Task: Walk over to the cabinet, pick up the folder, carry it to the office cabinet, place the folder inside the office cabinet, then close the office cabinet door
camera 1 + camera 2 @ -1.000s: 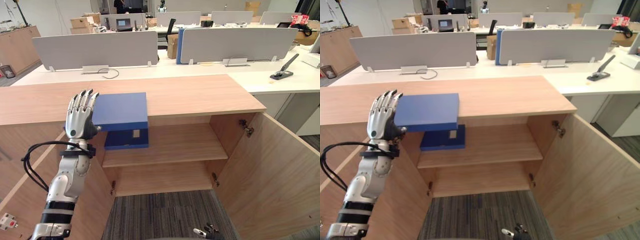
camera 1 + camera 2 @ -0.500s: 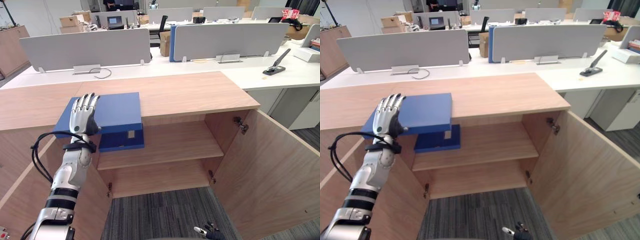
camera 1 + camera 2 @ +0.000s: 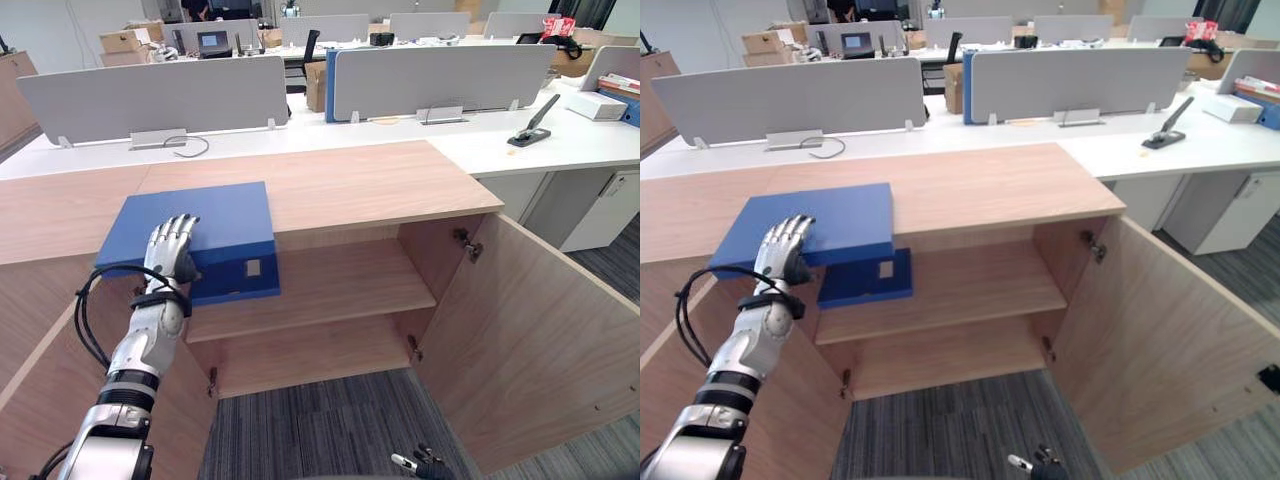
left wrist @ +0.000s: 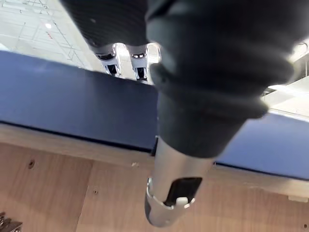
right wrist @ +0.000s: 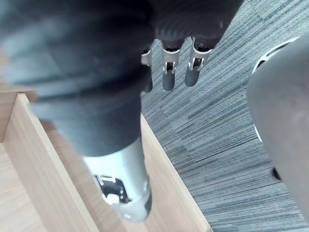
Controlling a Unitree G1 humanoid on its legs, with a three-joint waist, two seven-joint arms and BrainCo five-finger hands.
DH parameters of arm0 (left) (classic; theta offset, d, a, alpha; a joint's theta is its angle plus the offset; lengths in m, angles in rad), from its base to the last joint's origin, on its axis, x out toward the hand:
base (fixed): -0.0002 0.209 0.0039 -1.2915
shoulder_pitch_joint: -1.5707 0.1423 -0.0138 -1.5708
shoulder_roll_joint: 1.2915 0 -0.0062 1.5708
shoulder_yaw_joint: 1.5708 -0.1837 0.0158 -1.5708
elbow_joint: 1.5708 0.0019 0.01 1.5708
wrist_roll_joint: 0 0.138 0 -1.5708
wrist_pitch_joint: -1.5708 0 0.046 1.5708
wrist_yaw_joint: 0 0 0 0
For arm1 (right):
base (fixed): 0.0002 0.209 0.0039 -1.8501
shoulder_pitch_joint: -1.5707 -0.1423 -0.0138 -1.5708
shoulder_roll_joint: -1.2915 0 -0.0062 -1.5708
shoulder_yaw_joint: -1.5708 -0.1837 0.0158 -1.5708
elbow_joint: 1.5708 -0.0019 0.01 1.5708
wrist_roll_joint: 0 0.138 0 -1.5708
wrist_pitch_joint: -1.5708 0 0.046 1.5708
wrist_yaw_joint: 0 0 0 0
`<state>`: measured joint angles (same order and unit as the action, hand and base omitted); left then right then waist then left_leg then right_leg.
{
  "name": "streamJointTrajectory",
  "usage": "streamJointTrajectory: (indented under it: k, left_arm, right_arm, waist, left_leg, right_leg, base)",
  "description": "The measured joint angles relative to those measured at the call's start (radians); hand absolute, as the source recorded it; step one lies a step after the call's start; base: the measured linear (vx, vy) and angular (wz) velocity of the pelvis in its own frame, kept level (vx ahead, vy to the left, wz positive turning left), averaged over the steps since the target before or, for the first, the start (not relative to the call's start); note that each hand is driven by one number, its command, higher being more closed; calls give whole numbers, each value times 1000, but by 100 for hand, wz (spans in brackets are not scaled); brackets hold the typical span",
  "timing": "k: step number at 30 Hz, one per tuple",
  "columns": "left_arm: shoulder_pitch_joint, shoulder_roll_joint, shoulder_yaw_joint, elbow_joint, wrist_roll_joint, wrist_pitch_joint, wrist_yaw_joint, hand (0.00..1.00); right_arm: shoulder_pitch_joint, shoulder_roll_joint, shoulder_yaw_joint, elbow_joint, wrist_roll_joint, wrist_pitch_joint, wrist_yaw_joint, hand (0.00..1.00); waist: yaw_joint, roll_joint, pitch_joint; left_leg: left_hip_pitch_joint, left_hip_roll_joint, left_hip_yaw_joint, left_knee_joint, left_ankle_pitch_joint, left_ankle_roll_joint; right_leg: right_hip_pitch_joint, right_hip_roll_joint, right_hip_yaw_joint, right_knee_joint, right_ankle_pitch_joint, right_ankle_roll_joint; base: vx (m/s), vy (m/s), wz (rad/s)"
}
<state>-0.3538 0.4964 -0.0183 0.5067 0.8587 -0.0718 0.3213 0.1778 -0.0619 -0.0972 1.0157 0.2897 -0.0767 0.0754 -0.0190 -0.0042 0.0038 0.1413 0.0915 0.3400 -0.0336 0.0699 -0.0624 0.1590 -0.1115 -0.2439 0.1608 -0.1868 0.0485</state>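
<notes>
The folder (image 3: 215, 225), left of centre in the eye views, has a smooth, matt blue cover; card or plastic, I cannot tell. The cabinet (image 3: 350, 185) is pale wood-grain board with a dull, even finish, and its hinge (image 3: 462, 243) is bright metal. Along the bottom edge the carpet (image 3: 320, 430) is grey ribbed pile. The left hand (image 3: 168, 260) has shiny silver fingers and a dark, ribbed, rubbery-looking cover. Higher up, the desk (image 3: 470, 140) is smooth white and the screens (image 3: 440, 75) are grey and cloth-like.

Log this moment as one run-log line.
left hand: open, on blue folder | blue folder: at office cabinet front | right hand: open, idle | cabinet door: open
</notes>
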Motion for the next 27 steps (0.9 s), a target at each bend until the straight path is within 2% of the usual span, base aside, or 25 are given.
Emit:
streamJointTrajectory:
  k: [6, 7, 27]
  left_arm:
    - [-17, 0, -3, 44, 0, -1, 0, 0]
    - [-21, 0, -4, 48, 0, -1, 0, 100]
    - [-116, 38, -65, 153, 58, -15, 51, 100]
  right_arm:
    - [-3, -2, 0, 1, 0, 0, 0, 0]
    - [-3, -3, 0, 1, 0, 0, 0, 0]
    - [-30, -18, 11, 39, -37, -7, -15, 0]
  waist:
    - [0, -1, 6]
    - [0, -1, 6]
    - [-9, -2, 8]
  left_leg:
    - [0, 0, -3, 0, 0, 0]
    - [0, 0, -3, 0, 0, 0]
    - [4, 0, -6, -2, 1, -1]
  right_leg:
    - [1, 1, 0, 0, 0, 0]
    - [1, 1, 0, 0, 0, 0]
    - [4, 0, -1, 3, 0, 0]
  base:
    - [0, 0, 0]
    - [0, 0, 0]
    - [0, 0, 0]
